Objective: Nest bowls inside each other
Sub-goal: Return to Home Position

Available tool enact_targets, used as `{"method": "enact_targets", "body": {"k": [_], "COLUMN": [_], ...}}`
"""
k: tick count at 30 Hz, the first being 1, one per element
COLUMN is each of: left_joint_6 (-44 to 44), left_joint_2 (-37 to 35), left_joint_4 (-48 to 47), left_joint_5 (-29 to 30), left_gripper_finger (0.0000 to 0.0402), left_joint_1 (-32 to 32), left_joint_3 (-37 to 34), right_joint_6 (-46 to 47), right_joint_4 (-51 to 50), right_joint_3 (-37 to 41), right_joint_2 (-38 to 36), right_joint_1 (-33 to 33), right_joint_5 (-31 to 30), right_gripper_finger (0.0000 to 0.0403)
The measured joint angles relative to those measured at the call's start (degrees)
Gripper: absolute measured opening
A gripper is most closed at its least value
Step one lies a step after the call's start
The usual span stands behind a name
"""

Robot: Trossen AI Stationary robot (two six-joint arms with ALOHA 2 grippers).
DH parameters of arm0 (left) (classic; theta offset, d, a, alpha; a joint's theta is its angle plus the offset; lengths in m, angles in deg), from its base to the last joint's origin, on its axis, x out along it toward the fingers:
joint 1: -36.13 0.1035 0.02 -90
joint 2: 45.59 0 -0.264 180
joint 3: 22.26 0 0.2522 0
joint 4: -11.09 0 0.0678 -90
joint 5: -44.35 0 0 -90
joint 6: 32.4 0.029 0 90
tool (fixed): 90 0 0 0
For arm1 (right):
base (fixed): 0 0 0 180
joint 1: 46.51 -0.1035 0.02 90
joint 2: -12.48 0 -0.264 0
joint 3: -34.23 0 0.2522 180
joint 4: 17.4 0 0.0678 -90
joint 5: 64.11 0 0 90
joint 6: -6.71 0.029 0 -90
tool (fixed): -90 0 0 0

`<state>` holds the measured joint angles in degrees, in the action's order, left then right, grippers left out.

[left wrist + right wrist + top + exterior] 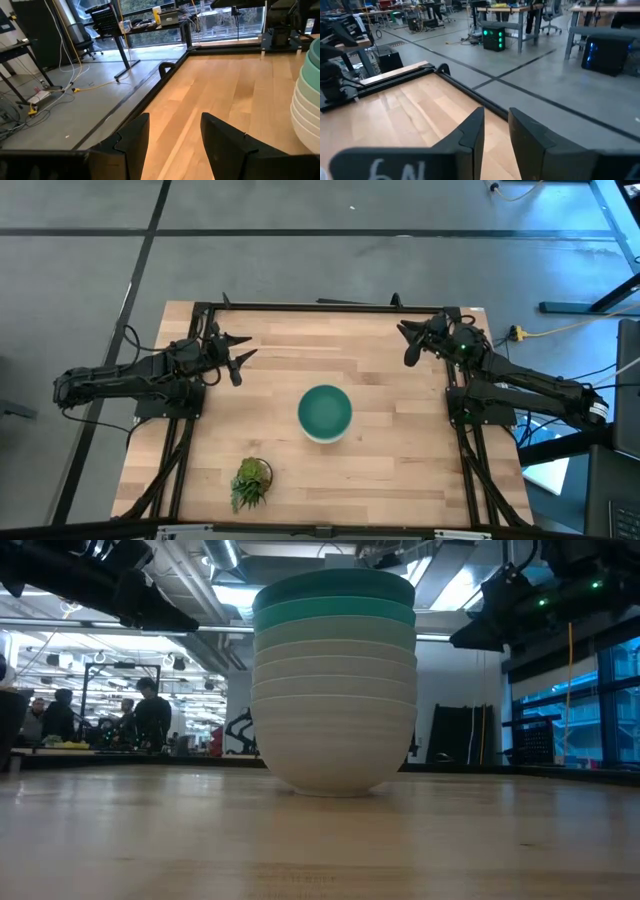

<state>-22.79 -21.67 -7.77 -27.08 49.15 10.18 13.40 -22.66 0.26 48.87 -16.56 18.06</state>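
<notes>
The bowls (325, 413) stand nested in one stack at the table's middle, resting on the bottom white bowl's base (335, 785). From the side I see white bowls below, a pale mint one, then teal ones on top (334, 590); from above only the dark teal inside shows. The stack's edge (307, 100) shows in the left wrist view. My left gripper (236, 353) hovers open above the table's far left part, away from the stack (172, 127). My right gripper (408, 343) hovers open above the far right part (496, 127).
A small green potted plant (250, 483) stands near the table's near edge, left of the stack. A black frame rail (320, 306) runs along the far edge. Bare wood lies all around the stack. People and desks show in the room beyond the table.
</notes>
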Motion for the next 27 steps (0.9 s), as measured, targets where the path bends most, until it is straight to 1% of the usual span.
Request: {"method": "enact_targets", "body": {"k": [4, 9, 12, 27], "left_joint_6": [0.0, 0.0, 0.0, 0.0], "left_joint_2": [0.0, 0.0, 0.0, 0.0], "left_joint_4": [0.0, 0.0, 0.0, 0.0], "left_joint_5": [0.0, 0.0, 0.0, 0.0], "left_gripper_finger": [0.0173, 0.0173, 0.0173, 0.0173], "left_joint_1": [0.0, 0.0, 0.0, 0.0], "left_joint_3": [0.0, 0.0, 0.0, 0.0], "right_joint_6": [-1.4, -1.1, -1.3, -1.2], "right_joint_4": [1.5, 0.6, -0.7, -1.0], "right_joint_3": [0.0, 0.0, 0.0, 0.0], "right_joint_2": [0.0, 0.0, 0.0, 0.0], "right_joint_1": [0.0, 0.0, 0.0, 0.0], "right_joint_5": [-0.3, -4.0, -4.1, -4.1], "right_gripper_finger": [0.0091, 0.009, 0.009, 0.009]}}
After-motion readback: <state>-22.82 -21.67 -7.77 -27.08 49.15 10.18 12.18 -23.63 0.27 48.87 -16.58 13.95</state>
